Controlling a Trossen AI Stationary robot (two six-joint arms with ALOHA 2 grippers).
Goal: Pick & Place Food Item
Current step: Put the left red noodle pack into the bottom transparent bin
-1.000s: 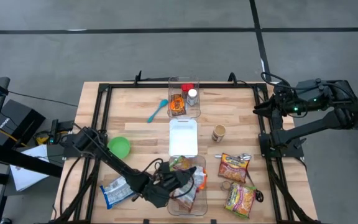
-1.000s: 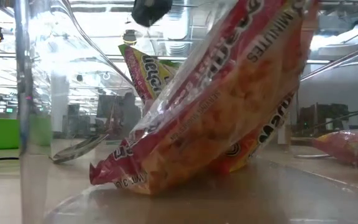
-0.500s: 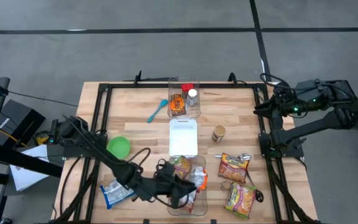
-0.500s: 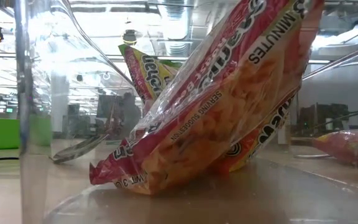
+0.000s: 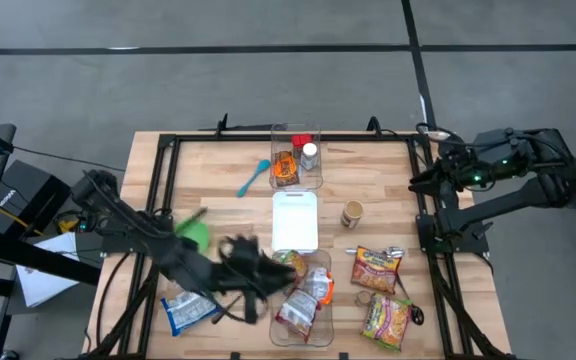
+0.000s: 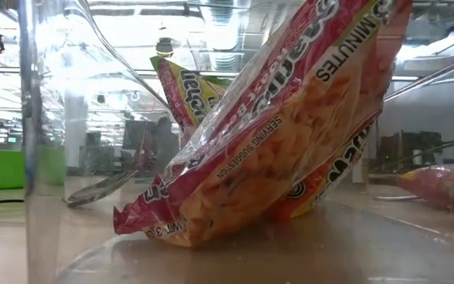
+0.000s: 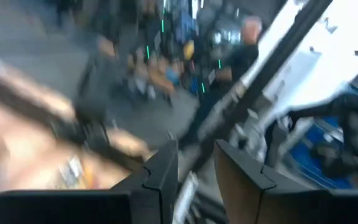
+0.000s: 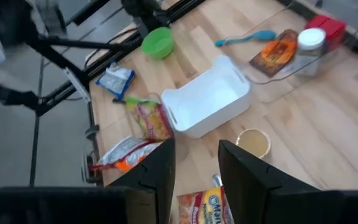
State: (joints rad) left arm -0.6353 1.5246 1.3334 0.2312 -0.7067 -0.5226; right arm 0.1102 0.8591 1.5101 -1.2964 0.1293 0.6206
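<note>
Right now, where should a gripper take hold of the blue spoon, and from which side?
Probably the blue spoon by its handle, coming straight down from above. It lies flat and diagonal on the bare table beside the far clear bin, so the fingers should close across the thin handle; the bowl end looks wider and harder to pinch.

The left arm reaches from the table's nine o'clock edge in toward six o'clock, its gripper (image 5: 253,272) blurred, the two fingers (image 7: 160,177) standing a little apart with nothing between them. The right arm sits folded off the table's three o'clock side, its gripper (image 8: 194,163) likewise slightly parted and empty.
</note>
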